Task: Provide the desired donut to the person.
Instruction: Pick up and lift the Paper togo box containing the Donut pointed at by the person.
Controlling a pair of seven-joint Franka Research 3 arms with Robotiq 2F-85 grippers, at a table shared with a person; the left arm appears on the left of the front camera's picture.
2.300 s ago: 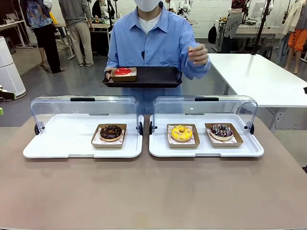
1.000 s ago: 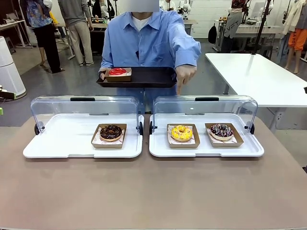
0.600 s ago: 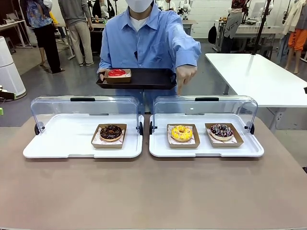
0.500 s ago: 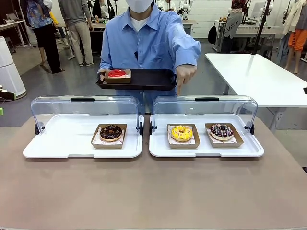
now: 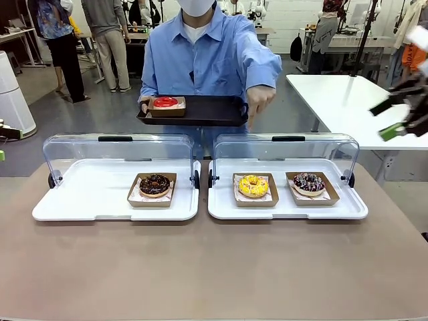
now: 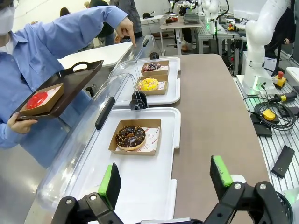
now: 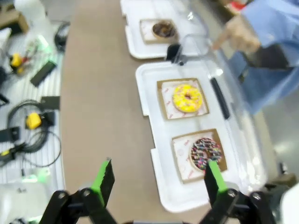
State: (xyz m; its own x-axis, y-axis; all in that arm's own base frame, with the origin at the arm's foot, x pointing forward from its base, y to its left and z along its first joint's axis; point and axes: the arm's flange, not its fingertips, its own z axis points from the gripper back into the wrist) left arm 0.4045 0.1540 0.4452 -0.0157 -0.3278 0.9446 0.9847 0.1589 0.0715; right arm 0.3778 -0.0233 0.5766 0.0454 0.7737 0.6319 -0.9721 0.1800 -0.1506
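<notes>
Right gripper (image 5: 382, 122) hangs wide open. Bring it squarely over the yellow donut (image 5: 253, 185) that the person's hand (image 5: 259, 100) seems to indicate, keeping clear of the raised lid (image 5: 287, 144).

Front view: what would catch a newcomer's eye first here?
The person at the far side points a hand down toward the yellow donut in the right-hand case, while holding a black tray with a red donut. At the right edge, the right gripper hangs open in the air.
</notes>
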